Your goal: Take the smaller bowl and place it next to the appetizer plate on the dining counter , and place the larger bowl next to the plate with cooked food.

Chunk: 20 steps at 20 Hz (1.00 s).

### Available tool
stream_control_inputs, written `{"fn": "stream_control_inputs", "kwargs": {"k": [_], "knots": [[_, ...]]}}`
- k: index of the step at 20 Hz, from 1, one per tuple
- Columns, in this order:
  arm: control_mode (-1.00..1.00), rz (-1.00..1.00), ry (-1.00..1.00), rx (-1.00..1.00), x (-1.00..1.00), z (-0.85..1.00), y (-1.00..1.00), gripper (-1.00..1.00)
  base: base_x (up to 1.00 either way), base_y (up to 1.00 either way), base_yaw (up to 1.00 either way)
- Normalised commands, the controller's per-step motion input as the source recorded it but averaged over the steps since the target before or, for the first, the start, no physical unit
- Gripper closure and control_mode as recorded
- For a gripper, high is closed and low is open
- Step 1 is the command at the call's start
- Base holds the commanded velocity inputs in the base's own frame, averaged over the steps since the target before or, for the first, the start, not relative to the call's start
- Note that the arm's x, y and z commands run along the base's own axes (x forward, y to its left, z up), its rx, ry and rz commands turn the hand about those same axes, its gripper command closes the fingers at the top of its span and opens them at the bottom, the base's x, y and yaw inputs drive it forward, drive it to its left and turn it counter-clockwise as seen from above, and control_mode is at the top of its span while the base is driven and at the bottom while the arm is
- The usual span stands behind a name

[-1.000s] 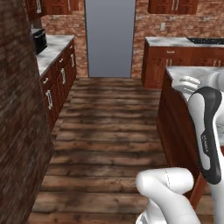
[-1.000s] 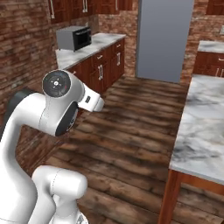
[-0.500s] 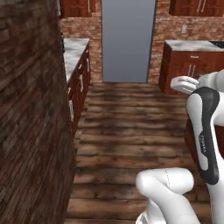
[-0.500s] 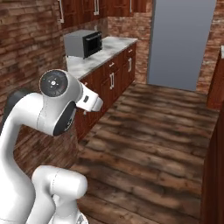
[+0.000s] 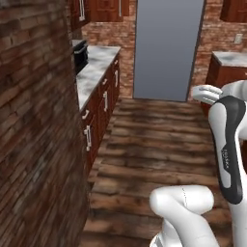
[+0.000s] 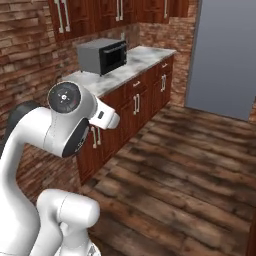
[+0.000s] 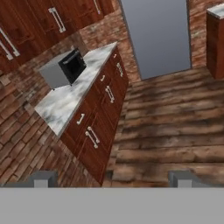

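Observation:
The smaller bowl, the larger bowl, the appetizer plate, the plate with cooked food and the dining counter are all out of view. In the hand view my gripper (image 7: 113, 179) is open, its two dark fingertips (image 7: 43, 178) standing wide apart with nothing between them. It looks down over a wooden floor and a wall counter. My white arm (image 5: 226, 144) rises at the right of the left base view and at the left of the right base view (image 6: 65, 125).
A marble-topped wall counter (image 6: 125, 65) on reddish wood cabinets (image 7: 100, 118) carries a grey microwave (image 6: 102, 55). A brick wall (image 5: 34, 125) stands close on the left. A tall grey panel (image 5: 166, 48) closes the far end, and plank floor (image 5: 154, 154) lies ahead.
The whole picture has swung: the base has turned left, the marble island has slid out on the right, and the wall counter with the microwave has come closer. The gripper stays open.

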Motion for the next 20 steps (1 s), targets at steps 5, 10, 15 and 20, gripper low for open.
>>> {"fn": "stream_control_inputs", "kwargs": {"k": [5,10,15,20], "knots": [[1.00,0.00,0.00,0.00,0.00,0.00,0.00,-1.00,1.00,-0.74,0.38],[1.00,0.00,0.00,0.00,0.00,0.00,0.00,-1.00,1.00,-0.93,0.36],[1.00,0.00,0.00,0.00,0.00,0.00,0.00,-1.00,1.00,-1.00,0.32],[1.00,0.00,0.00,0.00,0.00,0.00,0.00,-1.00,1.00,-1.00,0.30]]}}
